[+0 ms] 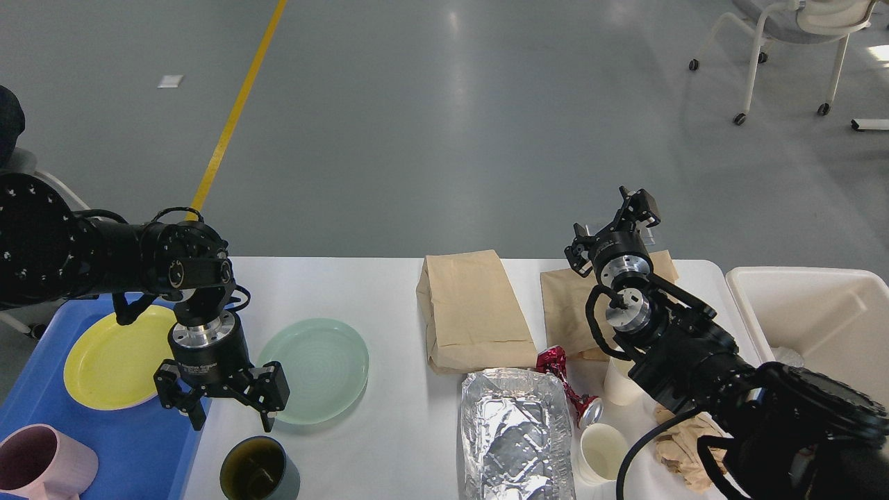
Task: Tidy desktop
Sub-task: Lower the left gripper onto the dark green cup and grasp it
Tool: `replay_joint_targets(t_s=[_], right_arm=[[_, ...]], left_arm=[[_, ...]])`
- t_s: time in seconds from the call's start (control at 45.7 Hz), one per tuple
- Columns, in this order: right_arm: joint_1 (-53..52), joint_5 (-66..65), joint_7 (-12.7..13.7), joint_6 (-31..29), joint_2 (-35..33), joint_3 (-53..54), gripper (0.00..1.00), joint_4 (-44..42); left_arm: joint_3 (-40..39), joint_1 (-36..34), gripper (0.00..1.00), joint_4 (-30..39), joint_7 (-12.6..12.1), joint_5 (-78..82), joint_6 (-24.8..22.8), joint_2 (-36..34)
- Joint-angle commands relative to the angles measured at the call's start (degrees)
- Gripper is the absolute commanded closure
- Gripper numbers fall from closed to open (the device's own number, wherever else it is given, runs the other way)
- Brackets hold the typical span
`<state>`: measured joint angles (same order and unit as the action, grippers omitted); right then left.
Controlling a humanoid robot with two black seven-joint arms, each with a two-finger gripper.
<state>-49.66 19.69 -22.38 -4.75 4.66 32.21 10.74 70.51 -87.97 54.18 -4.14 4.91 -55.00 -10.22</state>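
Observation:
The white desktop (389, 444) spans the view. My left gripper (231, 417) hangs open and empty, fingers pointing down, just above a dark green cup (258, 478) and beside the pale green plate (314, 369). A blue tray (132, 444) at the left holds a yellow plate (104, 357) and a pink mug (42, 464). My right gripper (615, 221) is open and empty, raised over the far right paper bag (566, 305).
A second paper bag (472, 309), a foil tray (515, 434), a red foil wrapper (559, 371), two white paper cups (601, 451), crumpled brown paper (684, 448) lie mid-right. A white bin (833, 312) stands at the right edge. A chair (792, 42) stands far back.

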Motion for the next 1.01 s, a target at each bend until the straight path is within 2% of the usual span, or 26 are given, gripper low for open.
replay_joint_targets(t_s=[0.0, 0.372, 0.569, 0.788, 0.985], right_arm=[[0.0, 0.0, 0.0, 0.0, 0.0, 0.0, 0.0, 0.0], [0.0, 0.0, 0.0, 0.0, 0.0, 0.0, 0.0, 0.0], [0.0, 0.0, 0.0, 0.0, 0.0, 0.0, 0.0, 0.0], [0.0, 0.0, 0.0, 0.0, 0.0, 0.0, 0.0, 0.0], [0.0, 0.0, 0.0, 0.0, 0.0, 0.0, 0.0, 0.0]], left_arm=[[0.0, 1.3, 0.04, 0.8, -0.1, 0.0, 0.0, 0.0], [-1.0, 3.2, 0.05, 1.2, -0.2, 0.0, 0.0, 0.1], [-2.7, 4.5, 0.2, 0.6, 0.0, 0.0, 0.0, 0.1], [-2.7, 4.6, 0.47, 0.2, -0.1, 0.0, 0.0, 1.3], [-2.7, 4.7, 0.53, 0.2, -0.1, 0.1, 0.0, 1.3]])
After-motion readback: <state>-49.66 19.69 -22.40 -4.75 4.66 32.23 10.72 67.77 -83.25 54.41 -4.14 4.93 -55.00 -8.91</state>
